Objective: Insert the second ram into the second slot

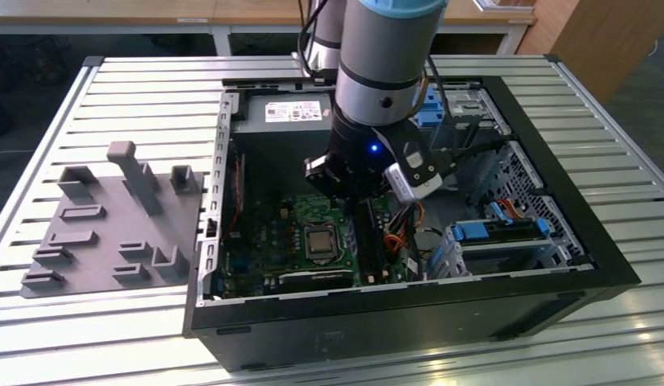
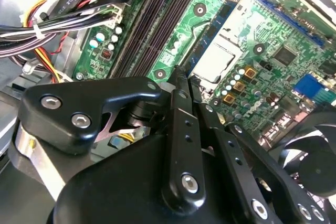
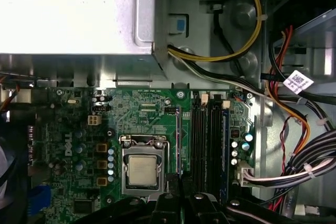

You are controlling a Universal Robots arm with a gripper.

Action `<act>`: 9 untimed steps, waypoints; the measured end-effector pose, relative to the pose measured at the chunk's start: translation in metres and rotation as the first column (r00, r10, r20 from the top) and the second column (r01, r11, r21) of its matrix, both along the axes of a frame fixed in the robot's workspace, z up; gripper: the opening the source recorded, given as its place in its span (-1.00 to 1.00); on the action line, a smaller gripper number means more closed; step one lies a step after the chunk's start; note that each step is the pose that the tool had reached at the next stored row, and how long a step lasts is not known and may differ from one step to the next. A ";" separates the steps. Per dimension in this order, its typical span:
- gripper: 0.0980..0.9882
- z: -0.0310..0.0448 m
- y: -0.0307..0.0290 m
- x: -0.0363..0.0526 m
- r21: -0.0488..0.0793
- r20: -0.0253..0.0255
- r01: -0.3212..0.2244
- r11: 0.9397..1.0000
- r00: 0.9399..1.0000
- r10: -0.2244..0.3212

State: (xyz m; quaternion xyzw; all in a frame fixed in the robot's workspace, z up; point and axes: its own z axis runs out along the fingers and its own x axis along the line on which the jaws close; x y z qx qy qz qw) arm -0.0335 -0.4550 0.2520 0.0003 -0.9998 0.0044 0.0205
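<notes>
- The tool (image 2: 181,77) is clenched, tips pressed close together; whether anything thin sits between them cannot be told.
- It hangs low inside the computer case (image 1: 589,241), just over the dark memory slots (image 3: 206,140).
- A thin blue edge, seemingly a memory stick (image 3: 178,140), stands between the slots and the processor (image 3: 143,170).
- The case rests on the slatted counter (image 1: 149,88).
</notes>
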 end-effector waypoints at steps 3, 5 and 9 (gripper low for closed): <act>-0.91 -0.0006 0.0000 0.0009 0.000 0.000 -0.009 1.000 1.000 0.009; -0.91 -0.0014 0.0000 0.0035 0.000 0.000 -0.009 1.000 1.000 0.009; -0.91 -0.0038 0.0000 0.0064 0.000 0.000 -0.008 1.000 1.000 0.008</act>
